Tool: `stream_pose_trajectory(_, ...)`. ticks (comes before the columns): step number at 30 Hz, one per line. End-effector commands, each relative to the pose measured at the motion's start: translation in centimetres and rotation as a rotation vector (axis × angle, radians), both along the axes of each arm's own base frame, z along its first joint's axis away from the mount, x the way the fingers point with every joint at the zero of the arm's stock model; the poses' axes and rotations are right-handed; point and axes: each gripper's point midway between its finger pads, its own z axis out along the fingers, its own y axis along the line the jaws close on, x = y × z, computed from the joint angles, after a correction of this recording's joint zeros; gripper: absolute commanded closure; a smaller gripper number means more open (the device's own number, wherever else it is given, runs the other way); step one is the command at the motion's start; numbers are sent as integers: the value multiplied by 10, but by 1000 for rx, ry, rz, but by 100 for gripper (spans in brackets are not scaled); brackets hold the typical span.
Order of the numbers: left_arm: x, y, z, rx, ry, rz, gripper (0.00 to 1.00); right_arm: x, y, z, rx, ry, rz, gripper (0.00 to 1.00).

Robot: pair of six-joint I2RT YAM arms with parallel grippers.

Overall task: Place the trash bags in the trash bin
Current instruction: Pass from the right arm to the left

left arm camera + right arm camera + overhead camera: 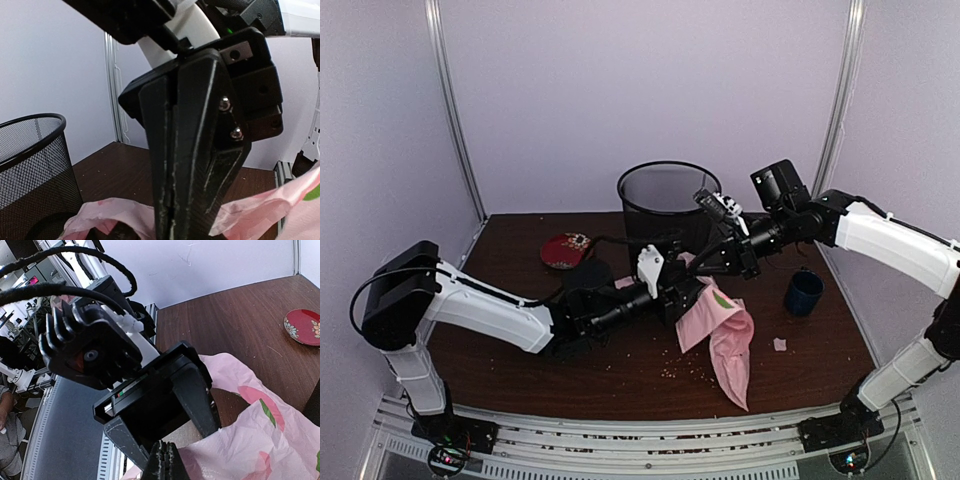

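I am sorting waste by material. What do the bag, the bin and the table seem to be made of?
The bag: thin plastic film, slightly glossy; it crinkles and drapes.
The bin: black wire mesh, likely painted metal; see-through wall.
The table: dark brown wood or wood-look laminate, satin; unclear which.

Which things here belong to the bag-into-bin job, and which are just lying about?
Part of the job:
- pink trash bag, partly lifted, not yet in the bin
- black mesh trash bin, upright behind it

Just lying about:
- red plate
- blue mug
- small white scrap
- scattered crumbs
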Motion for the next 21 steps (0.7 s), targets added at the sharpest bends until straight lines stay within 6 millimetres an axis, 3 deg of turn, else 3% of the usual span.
stream_pose_trajectory(1,-14,-11,15,-56,-32,-90,73,-4,5,5,5,-15,23,100)
stream_pose_trajectory(5,-15,-4,12,-60,-32,-86,100,-4,4,7,1,-28,16,100)
stream_pose_trajectory(16,-13,21,-7,-12,-7,-17,100,6,-25,47,32,-85,-52,100)
stream_pose_trajectory(21,-12,24,-9,24,-19,4,100,10,-31,38,5,-84,-84,99)
